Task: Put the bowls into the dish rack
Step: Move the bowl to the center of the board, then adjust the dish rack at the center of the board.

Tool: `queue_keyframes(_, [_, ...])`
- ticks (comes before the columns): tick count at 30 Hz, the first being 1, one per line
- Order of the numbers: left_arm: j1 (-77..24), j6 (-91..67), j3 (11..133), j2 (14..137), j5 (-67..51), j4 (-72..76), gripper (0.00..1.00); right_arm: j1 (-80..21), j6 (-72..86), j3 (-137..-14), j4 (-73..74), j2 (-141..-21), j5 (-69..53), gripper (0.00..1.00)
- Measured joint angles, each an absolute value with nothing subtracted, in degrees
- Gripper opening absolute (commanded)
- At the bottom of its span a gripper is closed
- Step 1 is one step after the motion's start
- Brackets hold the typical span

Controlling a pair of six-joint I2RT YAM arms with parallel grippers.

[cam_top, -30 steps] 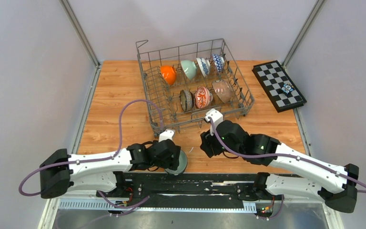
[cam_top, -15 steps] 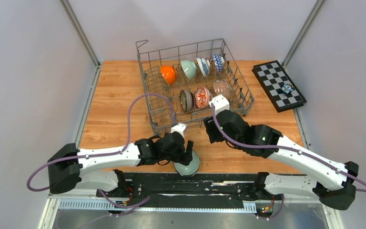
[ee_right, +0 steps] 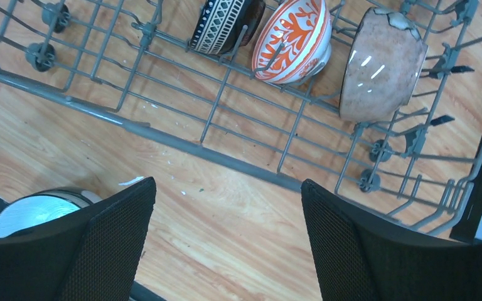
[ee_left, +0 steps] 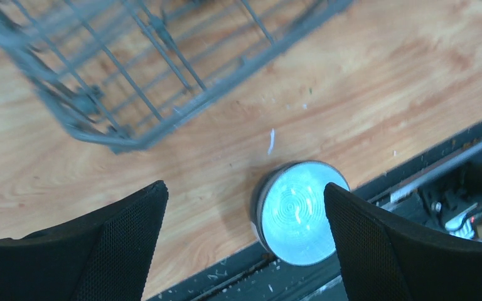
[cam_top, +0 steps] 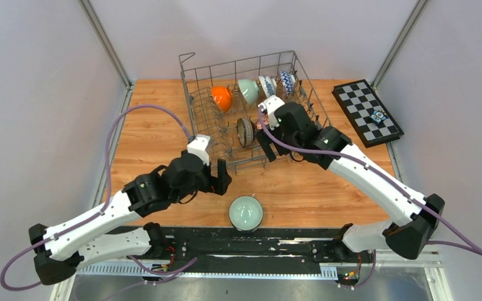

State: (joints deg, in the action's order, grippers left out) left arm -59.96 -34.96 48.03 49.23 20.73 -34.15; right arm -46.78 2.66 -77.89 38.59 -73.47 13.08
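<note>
Left gripper (ee_left: 245,188): jaws wide, nothing between them, hanging over bare wood with the pale green bowl (ee_left: 301,213) below and just off to one side. Right gripper (ee_right: 226,183): also wide and empty, over the front wall of the dish rack (ee_right: 182,141).

That bowl stands upright at the table's very near edge (cam_top: 246,213), touching the black base rail. It is the only bowl seen outside the rack.

Risks, as judged:
- An off-centre descent nudges the bowl over the edge.
- The glazed rim slips from a shallow pinch.
- Both arms sit close, so reaching together invites a clash.
- A low carry catches the rack wall.
- The front row, dark patterned bowl (ee_right: 223,25), orange-white bowl (ee_right: 294,41) and beige bowl (ee_right: 383,63), leans on tines, so a bump could topple one.
</note>
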Motion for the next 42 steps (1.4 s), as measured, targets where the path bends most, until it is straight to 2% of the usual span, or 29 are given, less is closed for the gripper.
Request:
queue_keyframes(7, [-48.1, -29.4, 55.3, 47.7, 18.1, -37.6, 0.97, -39.6, -0.8, -79.2, 38.6, -77.3, 7.2, 0.87])
queue_keyframes(14, [-36.5, -25.4, 61.2, 50.4, 14.9, -39.0, 0.97, -27.7, 2.7, -82.1, 38.6, -77.2, 9.3, 0.85])
queue_keyframes(17, [-32.6, -24.3, 63.4, 53.2, 14.0, -39.0, 0.94, -22.5, 4.1, -84.2, 38.6, -77.8, 9.6, 0.83])
queue_keyframes(27, [-21.3, -23.1, 66.6, 64.5, 6.8, -36.5, 0.75, -11.4, 6.7, -94.1, 38.1, -91.2, 8.6, 0.76])
queue_keyframes(35, [-18.3, -22.6, 71.1, 71.6, 3.5, -35.3, 0.51, -8.4, 6.6, -103.5, 38.7, -103.0, 5.8, 0.69])
queue_keyframes(42, [-17.6, -22.5, 71.5, 74.5, 1.8, -34.5, 0.32, -5.0, 6.7, -109.9, 40.4, -110.6, 0.0, 0.58])
